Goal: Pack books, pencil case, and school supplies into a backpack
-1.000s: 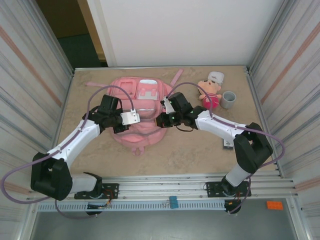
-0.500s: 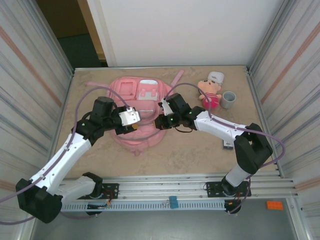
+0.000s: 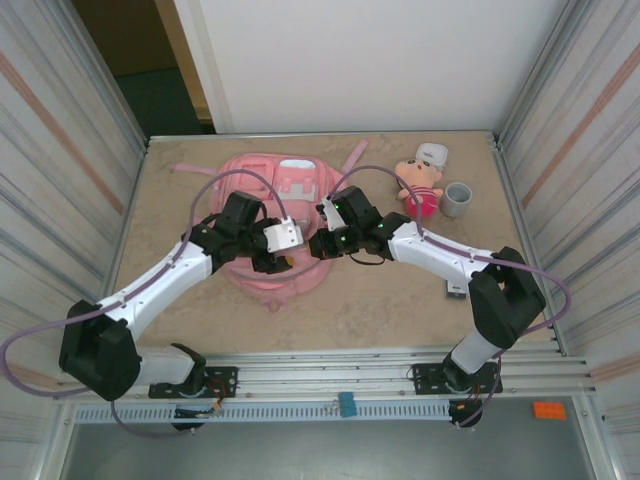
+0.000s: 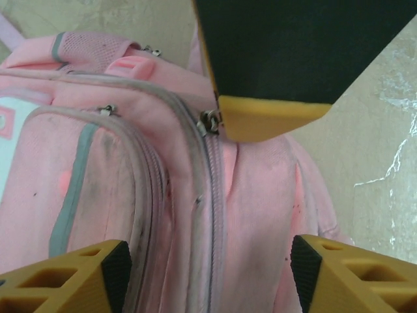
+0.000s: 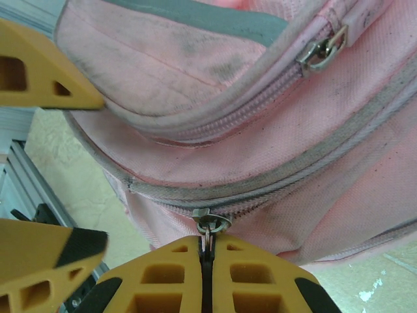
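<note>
The pink backpack (image 3: 268,185) lies flat on the table with its zippers closed. My right gripper (image 5: 206,261) is shut on a metal zipper pull (image 5: 210,225) at the backpack's main zip (image 4: 210,195). In the top view that right gripper (image 3: 322,243) sits at the bag's right edge. My left gripper (image 4: 208,280) is open just above the pink fabric, its pads apart on either side of the zip line, holding nothing. From above, the left gripper (image 3: 276,262) hovers over the bag's lower part. A short silvery item (image 3: 456,289), seemingly the school supplies, lies by the right forearm. Books and pencil case are out of view.
A pink plush doll (image 3: 420,187) and a grey cup (image 3: 458,199) stand at the back right, with a white object (image 3: 432,153) behind the doll. Corrugated metal walls close in both sides. Bare table lies in front of the backpack.
My left gripper has opened and its arm has swung right, over the backpack's lower middle. The right gripper has stayed shut on the zipper pull.
</note>
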Available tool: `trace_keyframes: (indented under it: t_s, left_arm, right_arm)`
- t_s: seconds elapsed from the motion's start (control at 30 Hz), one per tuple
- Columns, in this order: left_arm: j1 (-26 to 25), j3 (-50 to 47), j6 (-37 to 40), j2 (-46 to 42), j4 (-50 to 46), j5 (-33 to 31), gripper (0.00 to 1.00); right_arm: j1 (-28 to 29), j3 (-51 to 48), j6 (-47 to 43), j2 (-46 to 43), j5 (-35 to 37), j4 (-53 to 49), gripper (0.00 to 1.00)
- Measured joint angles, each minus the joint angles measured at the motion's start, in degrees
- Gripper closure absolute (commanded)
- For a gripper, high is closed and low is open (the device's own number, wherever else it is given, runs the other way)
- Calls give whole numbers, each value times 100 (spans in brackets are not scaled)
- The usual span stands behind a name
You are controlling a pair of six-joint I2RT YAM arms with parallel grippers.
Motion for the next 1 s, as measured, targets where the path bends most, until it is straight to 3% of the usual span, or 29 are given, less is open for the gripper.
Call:
trace_keyframes:
  t_s: [0.07, 0.23, 0.3, 0.4, 0.77, 1.0]
  left_arm:
    - [-52, 0, -48, 61, 131, -59, 43]
    - [-57, 0, -164, 144, 404, -256, 71]
    - [-68, 0, -146, 157, 415, -348, 87]
    - [-114, 0, -57, 153, 420, -413, 100]
    - [-168, -232, 334, -385, 334, -345, 100]
    - [-116, -391, 584, -833, -57, -358, 100]
  right_arm:
    - [0, 0, -2, 0, -46, 7, 100]
    - [-2, 0, -22, -31, -203, 48, 100]
    - [-11, -2, -24, -48, -216, 79, 100]
    - [-72, -44, -24, -83, -238, 107, 100]
    - [-778, -284, -254, -275, -1010, 214, 100]
    - [-1215, -140, -326, 68, -1410, 175, 100]
